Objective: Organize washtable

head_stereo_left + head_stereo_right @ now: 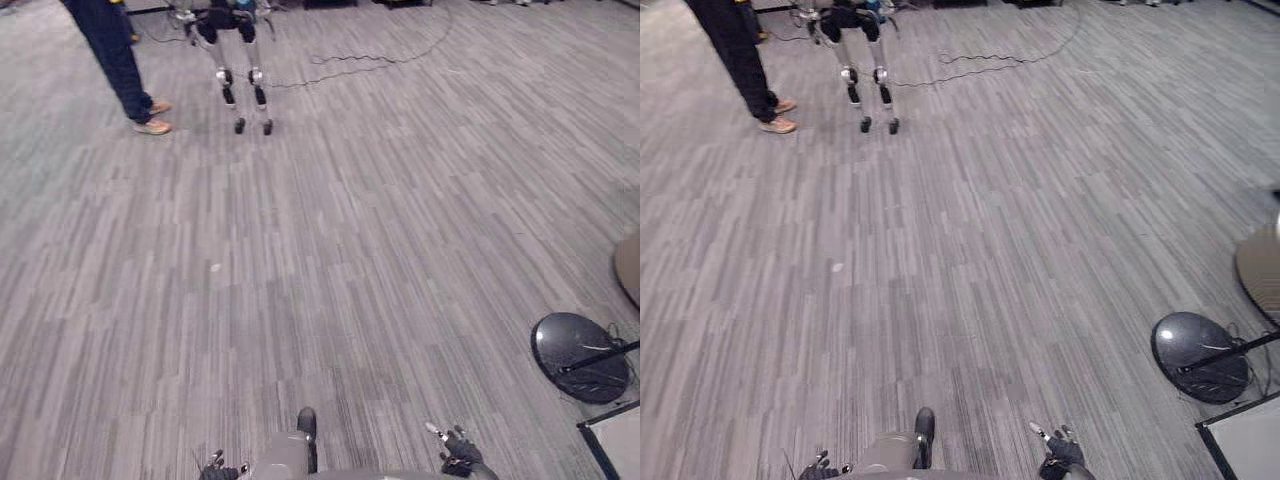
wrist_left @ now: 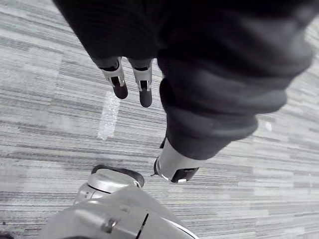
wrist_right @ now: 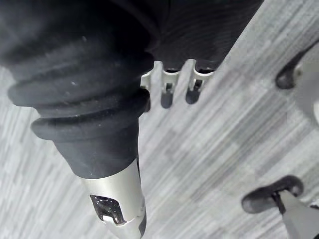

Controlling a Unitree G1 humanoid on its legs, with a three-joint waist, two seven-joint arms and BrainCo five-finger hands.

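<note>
The left hand [image 2: 118,79] and right hand [image 1: 460,455] hang low, fingers loose and straight, holding nothing (just carpet [image 1: 350,250] below). Further right sits a round dark stand base [image 1: 580,356]. I cannot tell where the washtable is.

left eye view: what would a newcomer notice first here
A wide stretch of grey carpet floor. At the far left a person's legs stand beside another legged robot, and a dark round stand base sits at the near right. The left hand and right hand hang open at the near edge.
</note>
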